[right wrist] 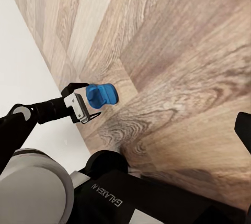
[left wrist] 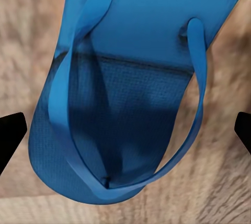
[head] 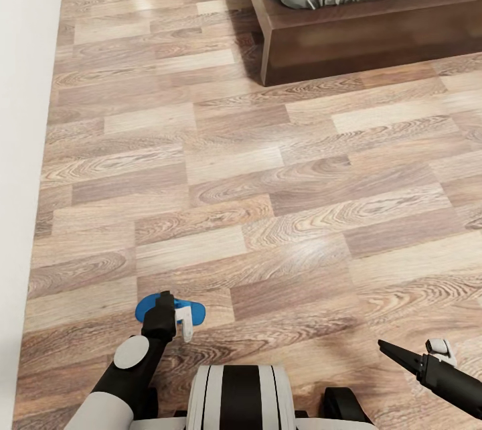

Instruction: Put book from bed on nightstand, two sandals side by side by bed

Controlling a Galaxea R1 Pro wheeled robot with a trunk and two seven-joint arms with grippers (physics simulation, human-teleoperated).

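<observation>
Left gripper (head: 171, 313), jaws spread wide, is hovering directly over a blue sandal (left wrist: 130, 93) lying on the floor (head: 268, 182) near the wall (head: 20, 149); right gripper (head: 402, 354) is hanging released.

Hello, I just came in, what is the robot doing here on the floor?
The robot is working on a blue sandal that lies on the wood-plank floor close to a white wall. Its left pincer is right over the sandal; in the left wrist view the fingers stand open on either side of it, so it is not gripped. The right pincer hangs free over the floor, holding nothing. The bed is further ahead, well away from the sandal.
</observation>
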